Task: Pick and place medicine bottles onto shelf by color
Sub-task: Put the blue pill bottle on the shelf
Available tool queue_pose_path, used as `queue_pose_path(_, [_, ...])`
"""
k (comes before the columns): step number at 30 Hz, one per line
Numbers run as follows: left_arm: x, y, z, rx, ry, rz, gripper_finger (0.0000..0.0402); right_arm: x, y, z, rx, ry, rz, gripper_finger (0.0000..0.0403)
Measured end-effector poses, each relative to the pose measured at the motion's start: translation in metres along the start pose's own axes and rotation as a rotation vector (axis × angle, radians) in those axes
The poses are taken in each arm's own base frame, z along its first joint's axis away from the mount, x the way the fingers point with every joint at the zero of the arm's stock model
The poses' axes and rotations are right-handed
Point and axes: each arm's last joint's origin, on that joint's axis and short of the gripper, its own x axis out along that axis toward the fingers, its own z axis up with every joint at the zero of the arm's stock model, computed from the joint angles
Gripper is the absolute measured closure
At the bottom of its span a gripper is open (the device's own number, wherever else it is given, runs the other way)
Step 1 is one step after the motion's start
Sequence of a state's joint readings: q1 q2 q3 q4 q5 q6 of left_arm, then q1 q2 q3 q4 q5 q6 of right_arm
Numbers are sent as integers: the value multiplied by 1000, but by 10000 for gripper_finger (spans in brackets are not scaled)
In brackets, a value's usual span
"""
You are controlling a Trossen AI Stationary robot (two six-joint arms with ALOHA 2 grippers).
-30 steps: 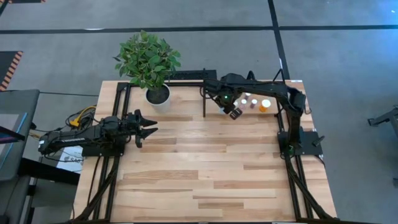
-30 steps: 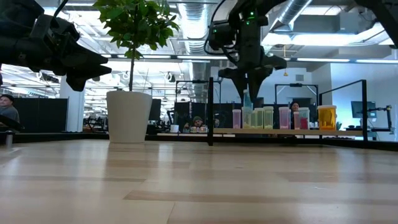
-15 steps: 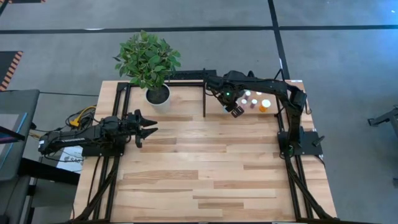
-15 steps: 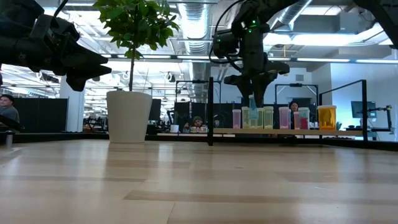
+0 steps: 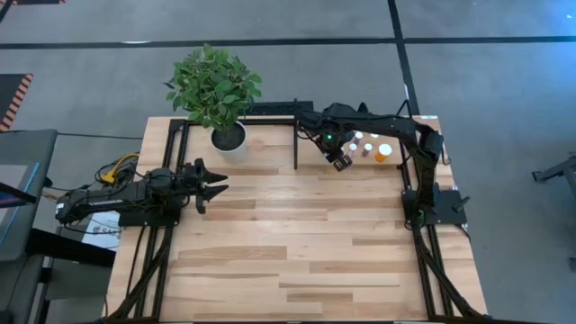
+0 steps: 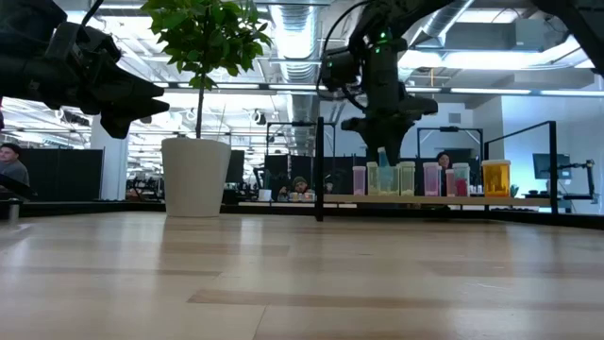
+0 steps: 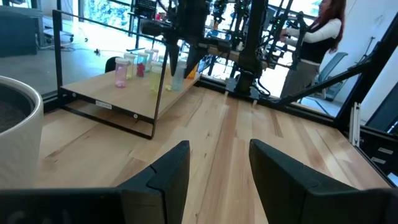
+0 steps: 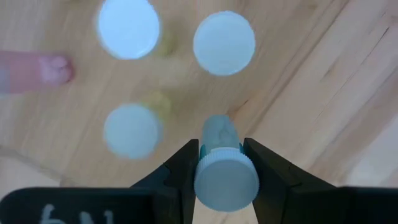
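A greenish medicine bottle (image 8: 226, 177) is pinched by the right gripper (image 5: 339, 160) above the shelf (image 5: 310, 151) at the far side of the table (image 5: 297, 243).

Below the held bottle, other white-capped bottles (image 6: 431, 178) are seen standing in a row on the shelf board, beside the potted plant (image 5: 216, 94). The left gripper (image 5: 212, 184) is held over the table's left edge, well apart from the shelf, its fingers (image 7: 168, 171) slightly parted around nothing.

An open-plan robotics lab is indicated: exposed ceiling ducts (image 6: 444, 19), strip lighting, taped grey floor (image 5: 288, 42), further arm rigs (image 7: 249, 37) behind the worktop (image 5: 297, 243), and seated people (image 6: 11, 165) at stations.
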State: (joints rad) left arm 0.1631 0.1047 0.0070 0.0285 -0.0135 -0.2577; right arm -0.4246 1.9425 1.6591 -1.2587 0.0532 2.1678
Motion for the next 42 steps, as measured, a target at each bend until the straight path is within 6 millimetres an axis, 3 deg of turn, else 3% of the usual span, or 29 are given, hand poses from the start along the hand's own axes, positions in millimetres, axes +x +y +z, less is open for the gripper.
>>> queue_pose_path(13, [0, 0, 0, 0, 0, 0, 248, 16, 7, -9, 20, 4, 10, 237])
queue_pose_path(35, [0, 0, 0, 0, 0, 0, 248, 15, 15, -5, -15, 11, 68, 226])
queue_pose_path(42, [0, 0, 0, 0, 0, 0, 248, 15, 15, -6, -20, 14, 71, 198])
